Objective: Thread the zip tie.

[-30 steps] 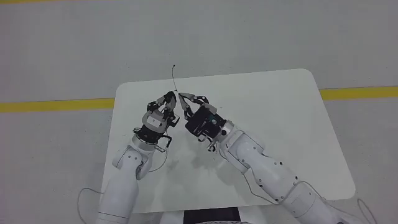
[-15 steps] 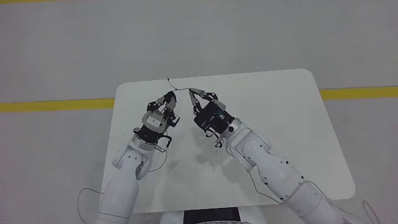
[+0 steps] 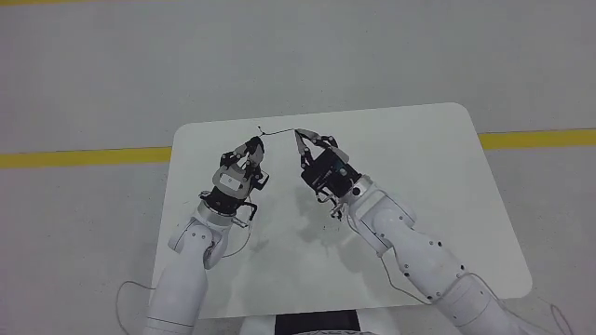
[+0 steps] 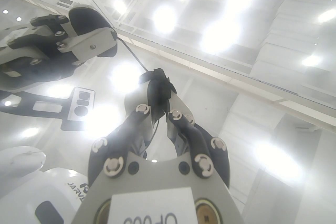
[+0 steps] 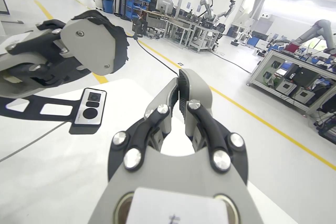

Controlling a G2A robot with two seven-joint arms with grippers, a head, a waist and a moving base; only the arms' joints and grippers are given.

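A thin black zip tie [image 3: 277, 132] stretches nearly straight between the left tool [image 3: 256, 140] and the right tool [image 3: 298, 135]. Each pinches one end, above the far edge of the white surface [image 3: 419, 149].

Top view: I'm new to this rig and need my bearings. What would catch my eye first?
Above the far edge of the white table, the left gripper and the right gripper face each other. Each is shut on one thin black zip tie stretched between them. Yellow floor lines cross behind.
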